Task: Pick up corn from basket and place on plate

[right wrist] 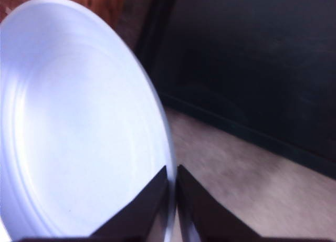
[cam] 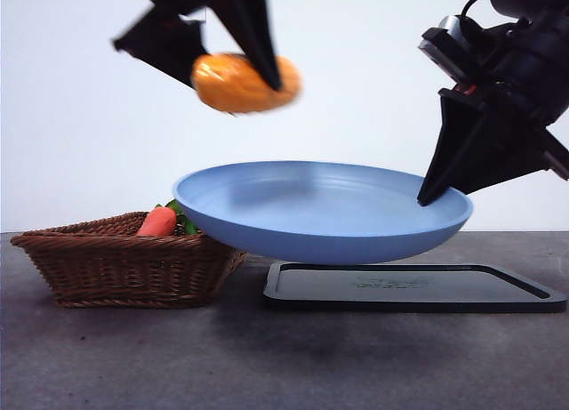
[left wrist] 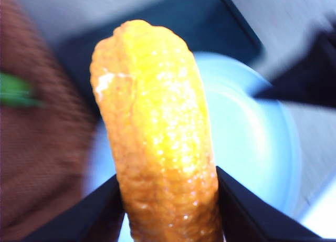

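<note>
My left gripper upper left, jaws squeezing the corn – my right gripper jaws pinching the plate rim, lifted off the tabletop

L gripper clamped on corn cob, one black jaw each side of it, cob pointing away from cam. Behind it: light-blue plate, black tray beyond. Brown wicker basket alongside w/ green leaf, blurred.

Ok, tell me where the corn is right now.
The corn is in the air, clamped in the left end effector, above the plate's basket-side half in the front view.
</note>
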`<state>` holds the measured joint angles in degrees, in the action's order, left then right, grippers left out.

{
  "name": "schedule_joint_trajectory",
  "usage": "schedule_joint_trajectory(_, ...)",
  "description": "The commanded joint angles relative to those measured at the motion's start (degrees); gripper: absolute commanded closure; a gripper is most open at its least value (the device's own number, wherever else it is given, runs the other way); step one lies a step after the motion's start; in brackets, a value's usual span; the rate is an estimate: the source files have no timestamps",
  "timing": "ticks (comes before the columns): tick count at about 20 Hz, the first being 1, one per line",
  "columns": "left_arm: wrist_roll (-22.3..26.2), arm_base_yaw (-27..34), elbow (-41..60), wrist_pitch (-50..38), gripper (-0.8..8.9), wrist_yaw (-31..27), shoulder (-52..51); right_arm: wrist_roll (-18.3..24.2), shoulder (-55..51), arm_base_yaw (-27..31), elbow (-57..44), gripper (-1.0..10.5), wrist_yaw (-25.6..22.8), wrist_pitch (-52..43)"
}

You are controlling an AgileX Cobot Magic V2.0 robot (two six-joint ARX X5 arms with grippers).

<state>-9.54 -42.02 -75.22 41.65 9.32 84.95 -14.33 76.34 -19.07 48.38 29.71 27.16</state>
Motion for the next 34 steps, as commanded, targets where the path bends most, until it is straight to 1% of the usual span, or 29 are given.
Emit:
schedule_joint_trajectory(1,2.0,-2.9,-0.2,-0.8,6.22,0.1,3.6,-1.8,0.8,-0.2,1.2,9.4,0.5,-1.0)
schedule_joint_trajectory(4,5.5,-6.1,-0.2,-0.9,6.21,0.1,8.0,-1.8,0.8,-0.2,1.2,9.4,2.1,-1.0)
schedule_joint_trajectory(7,7.6,-7.3,-0.2,-1.0,6.20,0.1,11.9,-1.8,0.8,-0.2,1.2,9.4,2.4,-0.9)
schedule_joint_trajectory(9,7.6,-7.6,-0.2,-0.9,6.15,-0.3,13.8,-1.8,0.8,-0.2,1.2,9.4,3.2,-0.9)
schedule_joint_trajectory(13,7.6,-8.1,-0.2,-0.5,4.81,-0.3,14.4,-1.7,0.8,-0.2,1.2,9.4,3.3,-0.8)
schedule_joint_trajectory(15,7.6,-8.2,-0.2,0.2,4.58,-0.3,14.4,-1.6,0.8,-0.2,1.2,9.4,3.3,-0.8)
schedule_joint_trajectory(18,7.6,-8.3,-0.2,1.3,4.57,-0.3,14.3,-1.5,0.8,-0.2,1.2,9.4,3.3,-0.8)
schedule_joint_trajectory(23,7.6,-8.2,-0.3,1.9,4.57,-0.4,10.6,-1.5,0.8,-0.2,1.2,9.4,3.3,-0.6)
schedule_joint_trajectory(25,7.5,-8.1,-0.3,2.1,4.42,-0.4,8.5,-1.3,0.8,-0.2,1.2,9.4,3.3,-0.5)
schedule_joint_trajectory(34,7.0,-7.7,-0.3,2.4,4.33,-0.4,-3.0,-1.4,0.8,-0.2,1.2,9.4,3.1,-0.4)
